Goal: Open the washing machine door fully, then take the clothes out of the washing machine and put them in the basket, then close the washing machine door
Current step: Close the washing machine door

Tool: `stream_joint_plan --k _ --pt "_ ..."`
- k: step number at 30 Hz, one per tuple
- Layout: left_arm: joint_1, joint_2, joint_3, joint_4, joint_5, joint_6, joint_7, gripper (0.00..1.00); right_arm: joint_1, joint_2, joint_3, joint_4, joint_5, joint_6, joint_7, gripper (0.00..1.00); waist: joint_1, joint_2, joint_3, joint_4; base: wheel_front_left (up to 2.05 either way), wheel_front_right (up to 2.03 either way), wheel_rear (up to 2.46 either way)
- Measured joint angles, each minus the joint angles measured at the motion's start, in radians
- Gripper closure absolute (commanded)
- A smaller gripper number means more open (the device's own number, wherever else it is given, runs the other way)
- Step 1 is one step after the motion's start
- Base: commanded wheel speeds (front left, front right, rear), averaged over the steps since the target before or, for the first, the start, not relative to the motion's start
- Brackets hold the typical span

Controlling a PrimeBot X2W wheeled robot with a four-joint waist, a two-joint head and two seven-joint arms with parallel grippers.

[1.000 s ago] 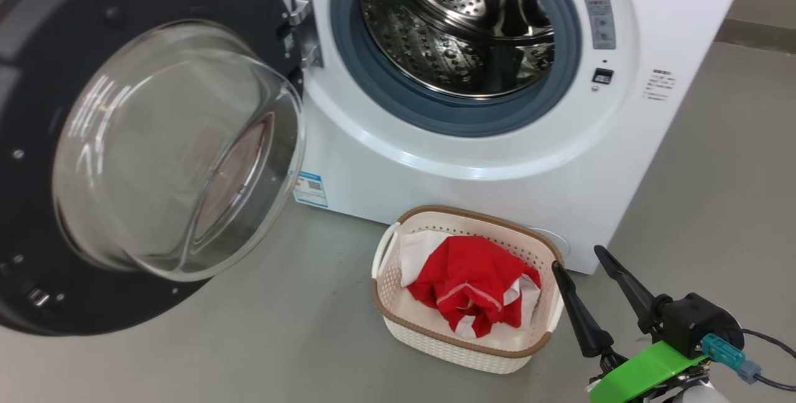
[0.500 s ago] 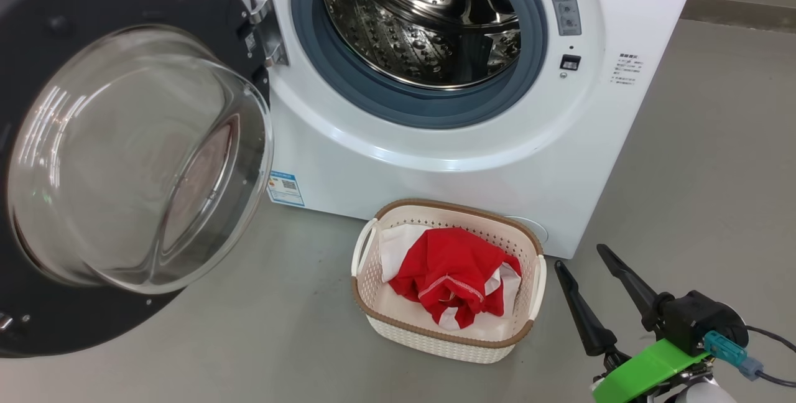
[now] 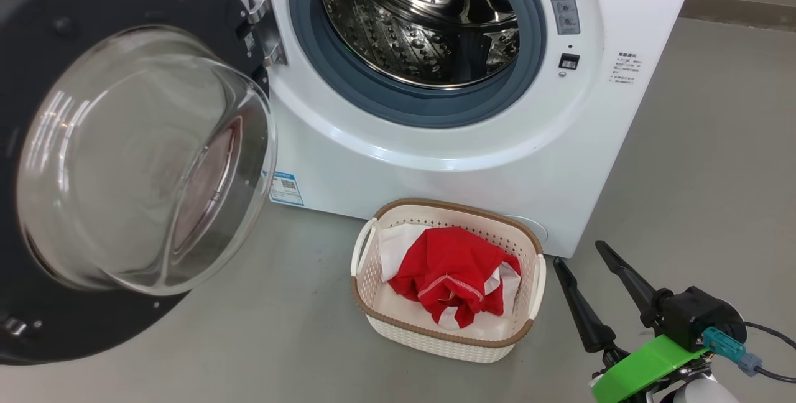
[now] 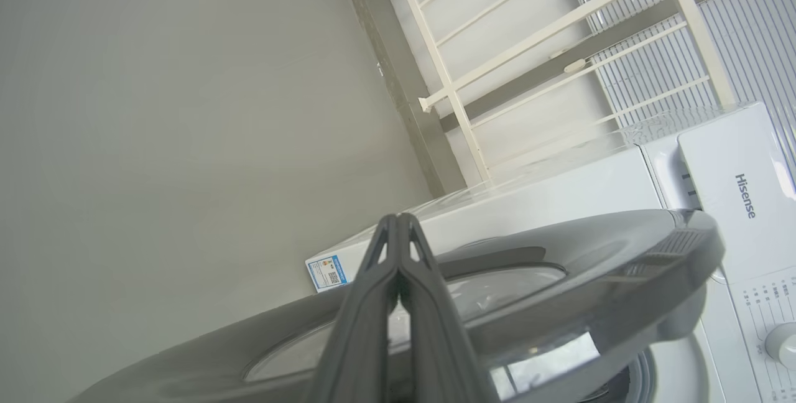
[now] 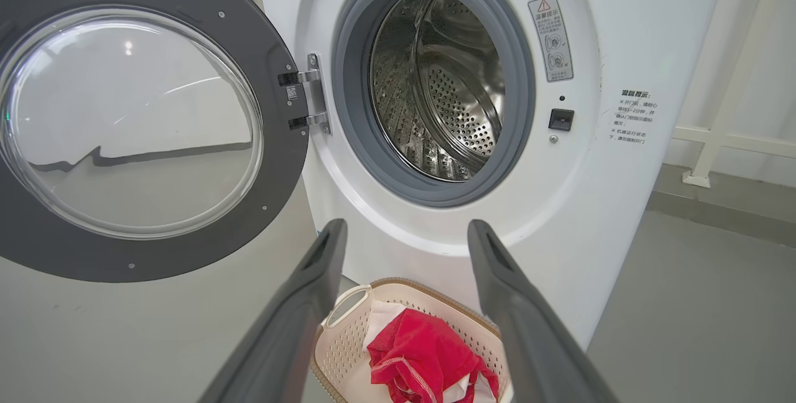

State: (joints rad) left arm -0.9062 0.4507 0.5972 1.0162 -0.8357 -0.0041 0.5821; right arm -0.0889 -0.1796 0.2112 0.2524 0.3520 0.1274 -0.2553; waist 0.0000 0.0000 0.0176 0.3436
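On the smooth grey floor, just in front of the washing machine, stands the basket. It is cream perforated plastic with a brown woven-look rim and holds the clothes, crumpled red fabric with white panels. The machine is glossy white, with a grey-blue rubber ring around a perforated steel drum. The washing machine door stands swung out to the left, a wide dark rim around a bulging clear glass bowl.

Since a second ago the head camera has swung, so the machine and basket sit further left in the frame. Against each other they lie as before.

The right gripper hangs to the right of the basket with its long dark fingers spread apart and nothing between them. The right wrist view shows the door's metal hinge face on. The left wrist view shows the left gripper, its fingers pressed together, by the door's outer grey face; whether it touches the door I cannot tell. That view also shows the machine's branded top panel, a dial and a white railing.
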Motion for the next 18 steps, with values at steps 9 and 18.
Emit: stream_joint_plan --k 9,18 --pt "0.027 -0.037 0.019 -0.035 -0.063 -0.044 0.072 1.0 0.0 0.007 0.002 0.008 0.0 0.0 0.0 0.0 0.0 0.0 -0.009 0.004 0.0 0.0 0.0" --pt "0.112 -0.141 0.116 -0.172 -0.202 -0.058 0.164 1.0 0.003 0.021 0.001 0.017 0.0 0.0 0.0 0.0 0.0 0.0 -0.021 0.003 0.0 0.0 0.0"
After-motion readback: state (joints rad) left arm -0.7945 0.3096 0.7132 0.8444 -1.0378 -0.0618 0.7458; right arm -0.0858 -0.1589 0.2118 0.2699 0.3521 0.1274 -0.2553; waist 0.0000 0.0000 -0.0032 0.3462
